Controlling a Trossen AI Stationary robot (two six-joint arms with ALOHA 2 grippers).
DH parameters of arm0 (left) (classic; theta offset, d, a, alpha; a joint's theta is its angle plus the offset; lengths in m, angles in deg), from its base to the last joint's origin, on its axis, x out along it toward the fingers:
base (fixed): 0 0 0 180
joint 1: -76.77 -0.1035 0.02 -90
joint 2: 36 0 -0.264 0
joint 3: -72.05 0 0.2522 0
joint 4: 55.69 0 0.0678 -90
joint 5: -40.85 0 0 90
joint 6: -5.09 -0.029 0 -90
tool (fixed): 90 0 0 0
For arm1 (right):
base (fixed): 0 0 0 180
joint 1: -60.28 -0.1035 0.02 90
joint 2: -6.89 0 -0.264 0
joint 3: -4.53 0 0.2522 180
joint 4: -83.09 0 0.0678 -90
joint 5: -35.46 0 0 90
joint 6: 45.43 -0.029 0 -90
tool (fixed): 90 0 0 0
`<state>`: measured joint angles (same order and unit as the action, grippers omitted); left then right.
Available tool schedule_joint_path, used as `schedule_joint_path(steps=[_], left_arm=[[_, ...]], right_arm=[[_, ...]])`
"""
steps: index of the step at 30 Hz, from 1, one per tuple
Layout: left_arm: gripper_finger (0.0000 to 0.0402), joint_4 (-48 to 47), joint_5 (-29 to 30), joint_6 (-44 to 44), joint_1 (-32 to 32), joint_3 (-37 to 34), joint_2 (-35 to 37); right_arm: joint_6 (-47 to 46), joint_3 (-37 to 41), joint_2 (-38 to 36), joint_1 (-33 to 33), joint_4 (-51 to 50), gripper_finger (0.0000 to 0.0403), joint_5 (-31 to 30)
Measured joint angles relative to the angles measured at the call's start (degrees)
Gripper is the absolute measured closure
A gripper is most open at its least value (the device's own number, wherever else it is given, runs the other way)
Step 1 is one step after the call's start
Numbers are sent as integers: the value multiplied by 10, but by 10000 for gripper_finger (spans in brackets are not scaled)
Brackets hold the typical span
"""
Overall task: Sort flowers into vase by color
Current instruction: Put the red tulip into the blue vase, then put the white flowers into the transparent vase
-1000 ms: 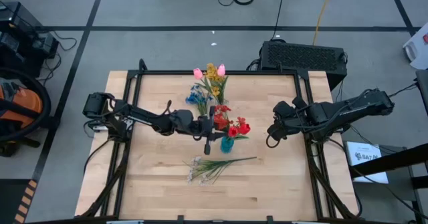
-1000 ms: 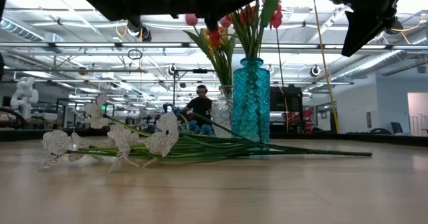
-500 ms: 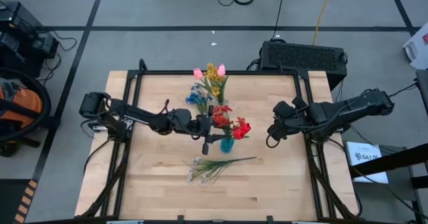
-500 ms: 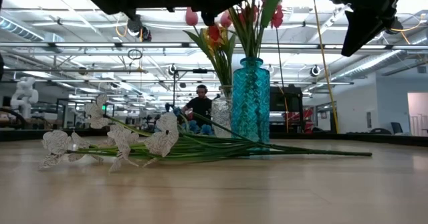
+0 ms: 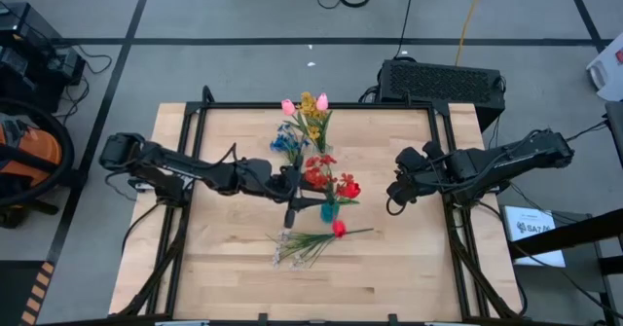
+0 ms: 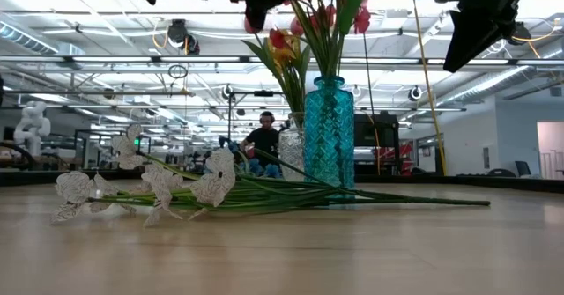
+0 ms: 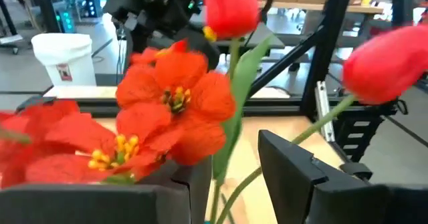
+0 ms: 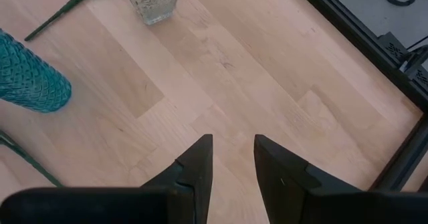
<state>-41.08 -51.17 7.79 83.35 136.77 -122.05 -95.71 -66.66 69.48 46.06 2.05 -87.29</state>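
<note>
A teal vase (image 5: 329, 210) (image 6: 330, 132) stands mid-table and holds red flowers (image 5: 324, 175) (image 7: 167, 103). One red tulip (image 5: 339, 228) (image 7: 384, 63) leans out of it toward the near edge. My left gripper (image 5: 292, 209) (image 7: 234, 184) is open just left of the vase at bloom height, with green tulip stems (image 7: 231, 177) between its fingers. A clear glass vase (image 8: 154, 0) (image 6: 291, 150) behind holds pink and yellow flowers; blue flowers lie on the table beside it. White sprays (image 5: 302, 243) (image 6: 150, 185) lie flat on the table. My right gripper (image 5: 394, 198) (image 8: 233, 157) waits open, raised on the right. My left gripper has its open fingers on either side of the tulip stems, coming level from the table's left. I cannot tell whether either finger touches a stem or leaf.
The white sprays' stems (image 6: 397, 198) run along the wood in front of the teal vase. A black metal frame (image 5: 448, 161) borders the table. Bare wood (image 8: 254, 83) lies under the right gripper. A person (image 6: 263, 141) sits far behind the table.
My left gripper has risen a little and drawn back toward the table's left edge. One red tulip has tipped over toward the near edge. Its bloom now hangs above the white sprays' stems, while the other red flowers stay upright in the teal vase.
</note>
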Motion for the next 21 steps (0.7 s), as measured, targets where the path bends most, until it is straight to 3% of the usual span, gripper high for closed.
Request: schedule_joint_path(steps=[11, 18, 21], left_arm=[[272, -36, 0, 44, 18, 0, 67], [272, -160, -1, 65, 18, 0, 154], [272, -247, -3, 81, 18, 0, 193]], right_arm=[[4, 0, 0, 0, -1, 300, 4], [2, 0, 0, -2, -18, 300, 129], [-52, 0, 0, -2, -16, 300, 186]])
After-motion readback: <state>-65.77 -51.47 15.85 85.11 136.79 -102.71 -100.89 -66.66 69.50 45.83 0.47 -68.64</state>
